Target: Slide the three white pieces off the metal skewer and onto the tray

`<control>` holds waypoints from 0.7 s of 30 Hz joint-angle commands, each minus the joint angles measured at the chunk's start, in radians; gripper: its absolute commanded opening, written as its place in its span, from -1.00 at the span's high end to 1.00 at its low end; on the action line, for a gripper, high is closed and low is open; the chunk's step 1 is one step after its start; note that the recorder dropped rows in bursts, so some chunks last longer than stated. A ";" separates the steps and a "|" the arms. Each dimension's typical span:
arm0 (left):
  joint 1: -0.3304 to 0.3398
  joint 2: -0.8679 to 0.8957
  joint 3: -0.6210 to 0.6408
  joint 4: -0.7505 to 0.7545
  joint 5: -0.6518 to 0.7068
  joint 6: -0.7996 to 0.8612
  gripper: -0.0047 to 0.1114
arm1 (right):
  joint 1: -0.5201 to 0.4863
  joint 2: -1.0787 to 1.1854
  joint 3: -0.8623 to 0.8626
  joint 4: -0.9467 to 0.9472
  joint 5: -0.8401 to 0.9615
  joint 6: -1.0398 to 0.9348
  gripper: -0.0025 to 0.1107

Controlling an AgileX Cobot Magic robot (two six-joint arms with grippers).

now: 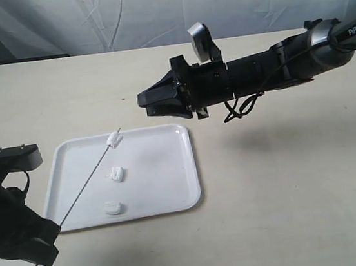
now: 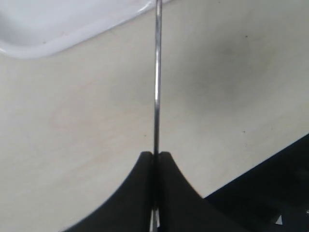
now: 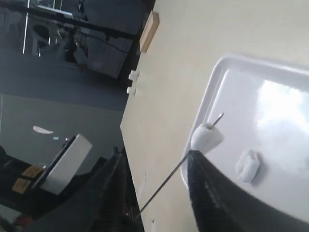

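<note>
Metal skewer [image 1: 87, 183] clamped between the left gripper's [image 1: 53, 234] closed fingers near the bench's [image 1: 287, 178] front left corner, slanting up over the tray [image 1: 170, 173]. One white piece [image 1: 114, 139] threaded near the tip; two more white pieces [image 1: 117, 175] [image 1: 114, 208] lying loose on the tray. Right gripper [image 1: 145, 104] raised above the tray's far rim, fingers apart.
</note>
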 commanded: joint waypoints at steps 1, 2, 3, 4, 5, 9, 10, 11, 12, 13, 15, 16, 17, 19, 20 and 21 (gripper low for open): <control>-0.002 -0.001 0.004 -0.106 -0.029 0.070 0.92 | 0.053 -0.003 -0.004 -0.015 -0.006 0.007 0.10; -0.002 -0.001 0.004 -0.132 -0.029 0.086 0.92 | 0.062 -0.003 -0.004 -0.013 -0.011 0.007 0.10; -0.002 -0.001 0.004 -0.156 -0.031 0.107 0.92 | 0.073 -0.003 -0.004 -0.013 -0.016 0.007 0.10; -0.002 -0.001 0.004 -0.179 -0.031 0.116 0.92 | 0.081 -0.003 -0.004 -0.013 -0.028 0.013 0.10; -0.002 -0.001 0.004 -0.189 -0.031 0.128 0.92 | 0.090 -0.003 -0.004 -0.013 -0.040 0.022 0.10; -0.002 -0.010 0.004 -0.191 -0.038 0.130 0.92 | 0.100 -0.003 -0.004 -0.013 -0.062 0.037 0.10; -0.002 -0.015 0.004 -0.191 -0.038 0.130 0.92 | 0.100 -0.003 -0.004 -0.010 -0.062 0.037 0.10; -0.002 -0.016 0.004 -0.191 -0.038 0.130 0.92 | 0.100 -0.003 -0.004 -0.009 -0.068 0.037 0.10; -0.002 -0.019 0.004 -0.194 -0.038 0.130 0.92 | 0.100 -0.003 -0.004 -0.009 -0.078 0.037 0.10; -0.002 -0.021 0.004 -0.193 -0.038 0.130 0.92 | 0.100 -0.003 -0.004 -0.009 -0.091 0.040 0.10; -0.002 -0.030 0.004 -0.189 -0.036 0.132 0.92 | 0.100 -0.003 -0.004 -0.008 -0.111 0.049 0.10; -0.002 -0.036 0.004 -0.189 -0.036 0.132 0.92 | 0.100 -0.003 -0.004 -0.006 -0.113 0.051 0.10; -0.002 -0.041 0.004 -0.189 -0.036 0.132 0.92 | 0.100 -0.001 -0.004 -0.001 -0.116 0.051 0.10; -0.002 -0.057 0.004 -0.189 -0.033 0.132 0.92 | 0.100 -0.001 -0.004 0.018 -0.120 0.051 0.10; -0.002 -0.062 0.004 -0.189 -0.030 0.132 0.92 | 0.100 -0.001 -0.004 0.031 -0.120 0.051 0.10; -0.002 -0.064 0.004 -0.189 -0.025 0.132 0.92 | 0.100 -0.001 -0.004 0.041 -0.120 0.051 0.10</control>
